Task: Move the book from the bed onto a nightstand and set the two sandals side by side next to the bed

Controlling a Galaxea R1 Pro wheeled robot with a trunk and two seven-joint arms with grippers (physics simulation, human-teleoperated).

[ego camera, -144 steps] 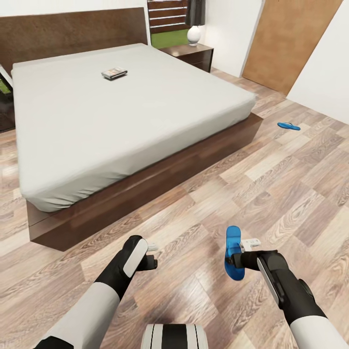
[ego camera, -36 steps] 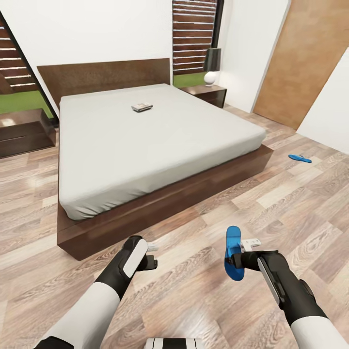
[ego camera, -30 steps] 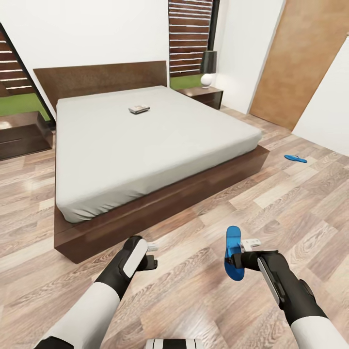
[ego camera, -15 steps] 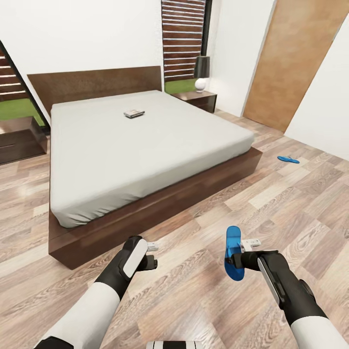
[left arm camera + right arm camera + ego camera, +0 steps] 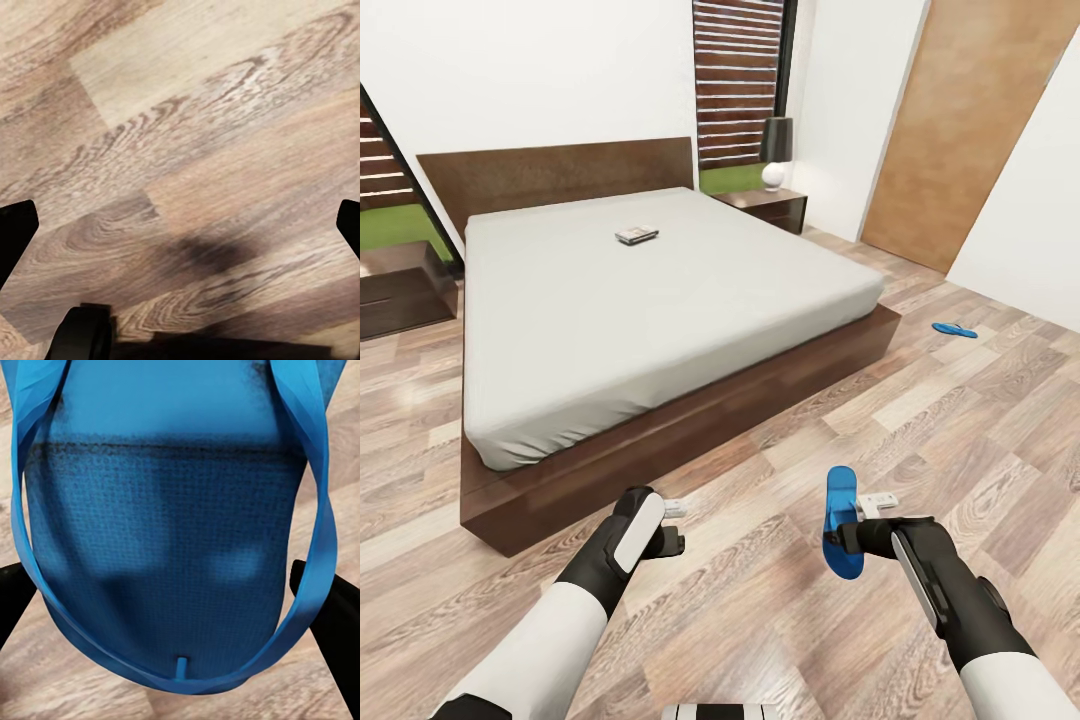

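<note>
Ahead of the empty, spread left hand (image 5: 678,527) lies bare floor (image 5: 760,600) up to the bed (image 5: 660,440) edge; the right hand (image 5: 850,535) clamps a sandal (image 5: 840,520), another sandal (image 5: 954,329) far beyond it.

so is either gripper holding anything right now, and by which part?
The right gripper holds a blue sandal across the sole's edges, near one end. The left gripper holds nothing; its fingers are spread over bare floor.
</note>
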